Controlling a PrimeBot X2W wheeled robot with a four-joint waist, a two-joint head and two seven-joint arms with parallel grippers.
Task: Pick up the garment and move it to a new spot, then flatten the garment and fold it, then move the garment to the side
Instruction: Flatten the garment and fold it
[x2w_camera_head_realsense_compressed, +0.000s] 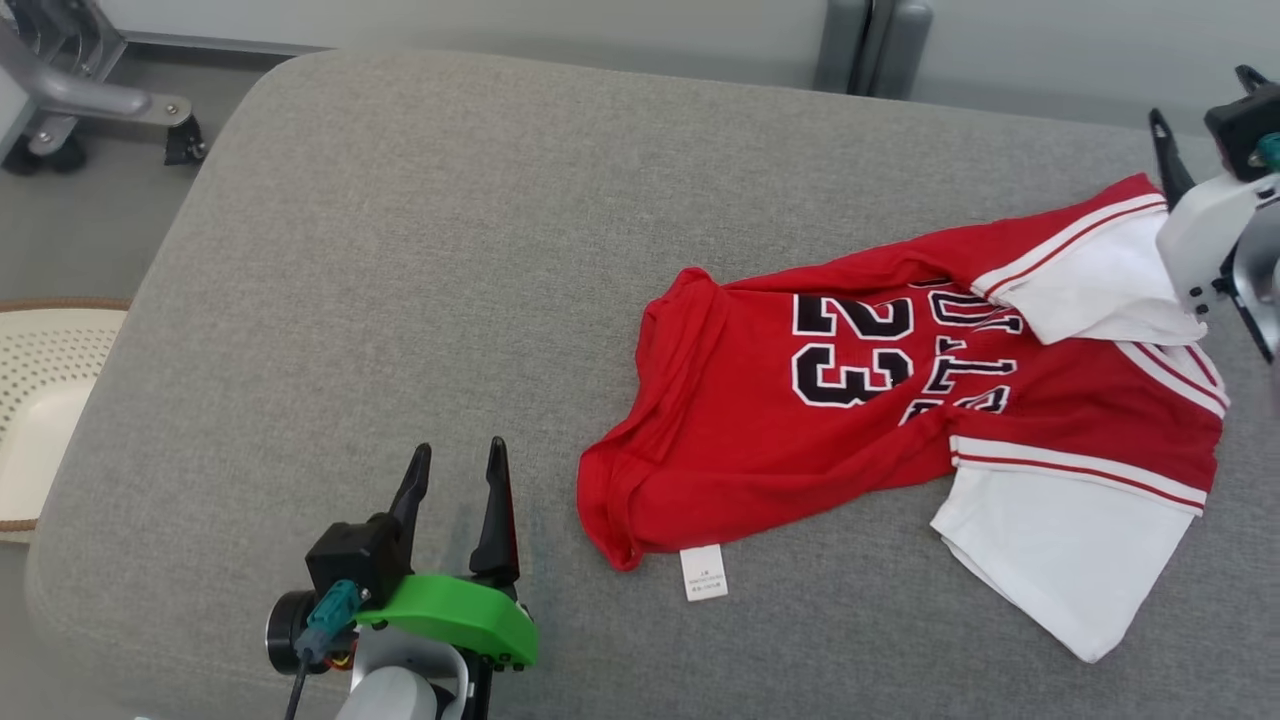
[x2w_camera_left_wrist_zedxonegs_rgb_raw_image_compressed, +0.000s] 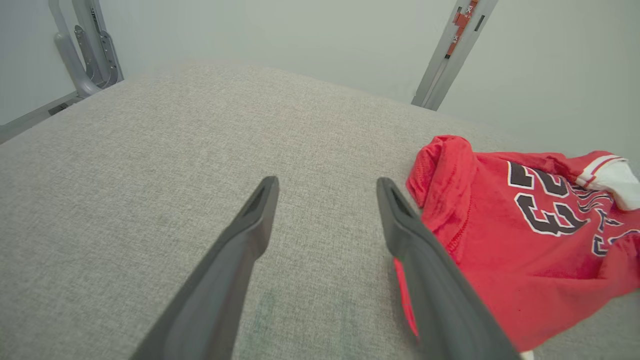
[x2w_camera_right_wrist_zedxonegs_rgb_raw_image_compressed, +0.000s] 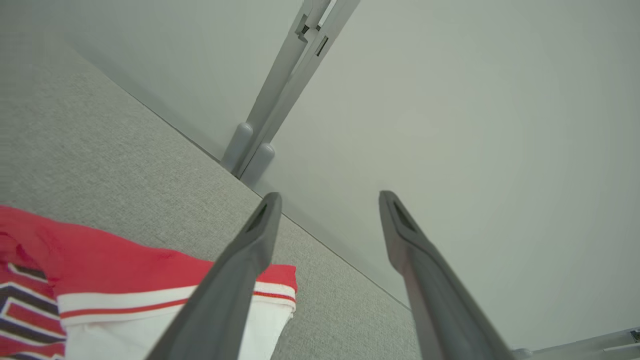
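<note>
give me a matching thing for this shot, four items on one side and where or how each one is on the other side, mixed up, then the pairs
Column one
1. red jersey
2. care label
3. left pincer
4. right pincer

Column two
a. open, beside a white sleeve at the right edge of the head view
b. open over bare grey cushion, left of the jersey
c. lying rumpled, number 23 showing
d. white, poking out from the jersey's near edge

Pairs: 1-c, 2-d, 3-b, 4-a

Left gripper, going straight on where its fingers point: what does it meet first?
Probably the bare grey cushion; the left gripper aims beside the red garment, not at it.
</note>
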